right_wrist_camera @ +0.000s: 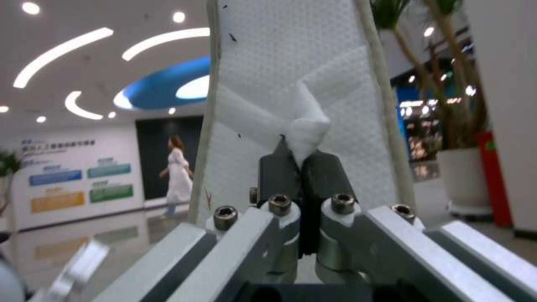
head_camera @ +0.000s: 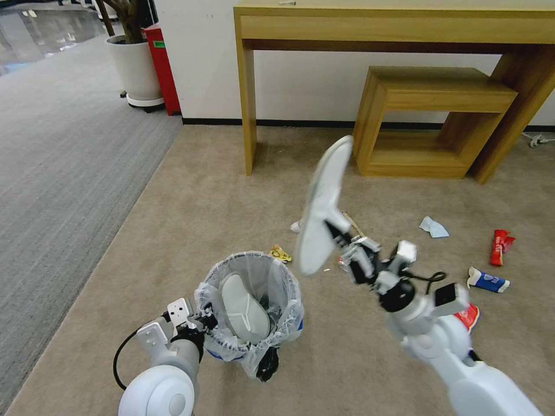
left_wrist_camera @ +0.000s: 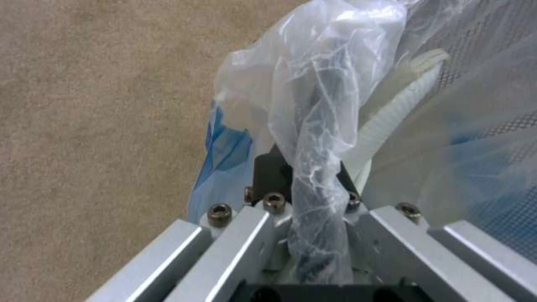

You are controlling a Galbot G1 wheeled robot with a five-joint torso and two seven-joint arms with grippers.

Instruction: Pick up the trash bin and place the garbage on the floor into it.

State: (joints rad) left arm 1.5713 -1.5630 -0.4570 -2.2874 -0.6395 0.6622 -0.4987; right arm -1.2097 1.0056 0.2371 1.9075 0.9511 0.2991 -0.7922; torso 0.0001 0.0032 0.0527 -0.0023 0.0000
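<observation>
- The trash bin [head_camera: 250, 309] is small and round with a see-through bag inside. It is on the beige floor [head_camera: 191, 190], low in our head view, a bit to our left.
- One white slipper [head_camera: 245, 309] already lies inside the bin.
- Our left gripper [head_camera: 203, 321] is at the bin's rim on our left side. In the left wrist view its fingers [left_wrist_camera: 272, 174] are closed tight on the rim, with the plastic bag [left_wrist_camera: 319, 126] pinched between them.
- Our right gripper [head_camera: 337, 231] is up in the air, to the right of the bin and higher than it. Its fingers [right_wrist_camera: 278, 174] are closed on the strap of a second white slipper [head_camera: 322, 205]. This slipper stands up tall above the gripper.
- More trash lies on the floor: a yellow wrapper [head_camera: 280, 253] just behind the bin, a pale blue tissue [head_camera: 433, 227], a red packet [head_camera: 500, 247] and a blue and white cup [head_camera: 488, 281] far to our right.
- Behind it all stand a wooden table [head_camera: 393, 29] and a low wooden shelf [head_camera: 428, 118] by the wall.
</observation>
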